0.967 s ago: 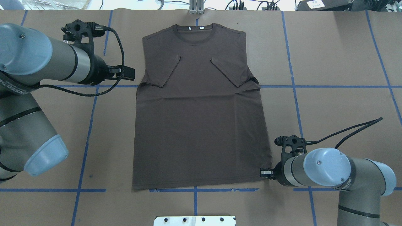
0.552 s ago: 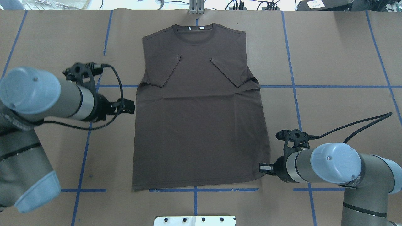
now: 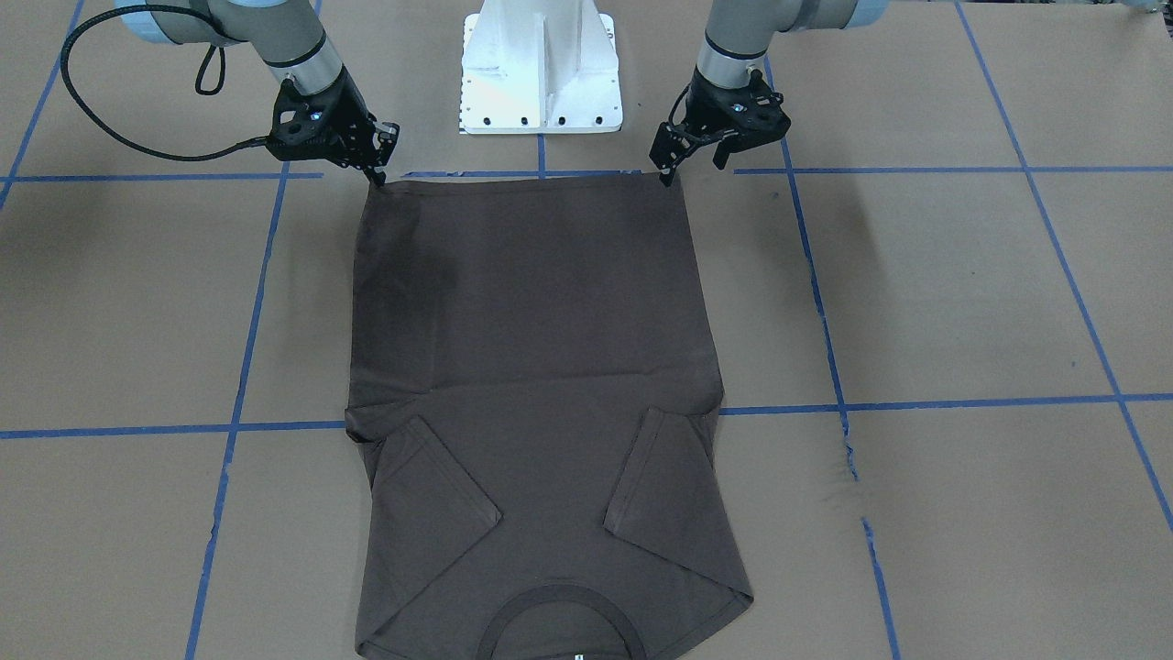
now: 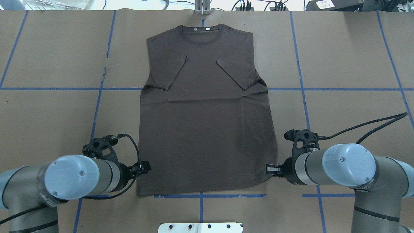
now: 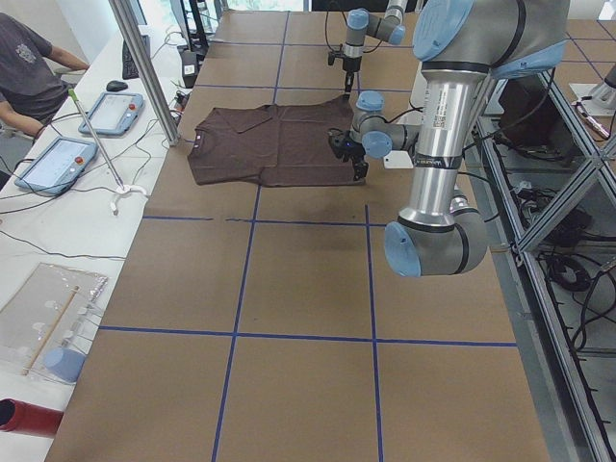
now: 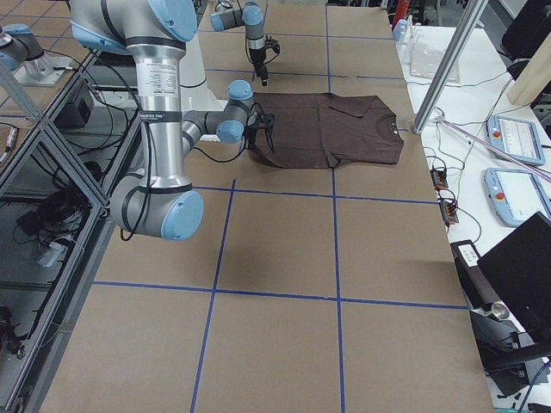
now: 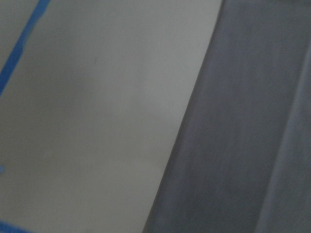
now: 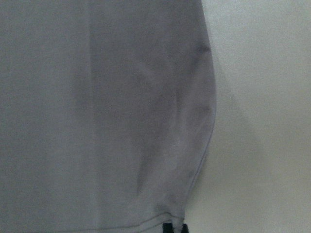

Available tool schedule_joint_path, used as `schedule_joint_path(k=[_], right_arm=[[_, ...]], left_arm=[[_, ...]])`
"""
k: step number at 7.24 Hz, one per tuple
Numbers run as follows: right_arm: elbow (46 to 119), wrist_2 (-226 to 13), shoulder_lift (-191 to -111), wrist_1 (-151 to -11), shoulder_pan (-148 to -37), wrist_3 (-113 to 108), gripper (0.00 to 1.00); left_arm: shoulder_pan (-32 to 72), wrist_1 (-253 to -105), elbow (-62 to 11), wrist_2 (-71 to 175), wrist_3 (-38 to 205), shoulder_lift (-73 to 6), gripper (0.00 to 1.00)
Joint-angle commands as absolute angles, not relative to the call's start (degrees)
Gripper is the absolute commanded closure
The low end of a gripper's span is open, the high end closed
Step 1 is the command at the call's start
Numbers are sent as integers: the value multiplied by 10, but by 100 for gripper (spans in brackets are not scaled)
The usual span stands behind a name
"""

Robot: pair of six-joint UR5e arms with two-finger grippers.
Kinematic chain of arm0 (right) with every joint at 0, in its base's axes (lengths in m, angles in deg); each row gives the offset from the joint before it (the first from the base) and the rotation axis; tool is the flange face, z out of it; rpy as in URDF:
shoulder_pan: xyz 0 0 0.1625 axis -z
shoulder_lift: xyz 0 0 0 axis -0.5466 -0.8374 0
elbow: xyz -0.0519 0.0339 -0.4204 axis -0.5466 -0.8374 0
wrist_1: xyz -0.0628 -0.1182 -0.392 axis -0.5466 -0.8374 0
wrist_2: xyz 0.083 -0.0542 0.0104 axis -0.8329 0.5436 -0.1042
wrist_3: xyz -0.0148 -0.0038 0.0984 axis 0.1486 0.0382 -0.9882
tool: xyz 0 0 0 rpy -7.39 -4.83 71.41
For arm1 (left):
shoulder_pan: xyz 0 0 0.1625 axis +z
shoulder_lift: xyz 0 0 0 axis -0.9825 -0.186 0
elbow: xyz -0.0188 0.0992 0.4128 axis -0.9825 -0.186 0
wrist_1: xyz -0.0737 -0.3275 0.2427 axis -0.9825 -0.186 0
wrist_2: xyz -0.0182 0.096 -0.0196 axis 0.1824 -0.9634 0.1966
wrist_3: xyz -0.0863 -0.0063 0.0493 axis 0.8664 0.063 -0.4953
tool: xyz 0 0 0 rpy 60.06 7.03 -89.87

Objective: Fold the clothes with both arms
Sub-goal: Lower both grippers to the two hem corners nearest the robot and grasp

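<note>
The dark brown T-shirt (image 4: 207,129) lies flat on the brown paper with both sleeves folded inward, its collar at the far edge and its hem nearest the robot. My right gripper (image 4: 269,169) sits at the hem's right corner, shut on the cloth. That corner curls up toward the fingertips (image 8: 174,228). My left gripper (image 4: 146,166) hangs low at the hem's left corner with its jaws apart and nothing between them. In the front-facing view the shirt (image 3: 531,367) shows with the right gripper (image 3: 378,174) on the left and the left gripper (image 3: 692,168) on the right. The left wrist view is blurred and shows only the shirt's edge (image 7: 252,145).
The white pedestal base (image 3: 541,73) stands just behind the hem, between the arms. Blue tape lines cross the paper. A metal pole (image 5: 144,67) rises past the collar end. Beyond it are tablets (image 5: 106,111) and a seated person (image 5: 24,67).
The left arm swept from beside the shirt's left sleeve back toward the robot, down to the hem's left corner. The right gripper crept slightly forward, and the hem's right corner has rounded off.
</note>
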State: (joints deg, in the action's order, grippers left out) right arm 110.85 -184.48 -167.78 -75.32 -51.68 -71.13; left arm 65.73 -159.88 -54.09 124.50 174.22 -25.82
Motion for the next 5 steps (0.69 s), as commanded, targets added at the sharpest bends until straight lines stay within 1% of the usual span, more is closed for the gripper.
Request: schedule_joint_path(k=[1, 2, 3, 4, 5], right_arm=[[1108, -1845, -1667, -753, -519, -711, 100], [1108, -1845, -1666, -753, -519, -711, 100], [1108, -1845, -1666, -753, -519, -711, 100], [1108, -1845, -1666, -753, -521, -711, 100], [1108, -1846, -1666, -753, -523, -711, 100]], left_arm=[[693, -1592, -500, 1221, 1779, -274, 2], [697, -1592, -481, 1221, 1783, -286, 2], [697, -1591, -479, 1221, 1783, -294, 4], [697, -1591, -478, 1221, 1783, -294, 6], [697, -1591, -479, 1221, 1783, -294, 12]])
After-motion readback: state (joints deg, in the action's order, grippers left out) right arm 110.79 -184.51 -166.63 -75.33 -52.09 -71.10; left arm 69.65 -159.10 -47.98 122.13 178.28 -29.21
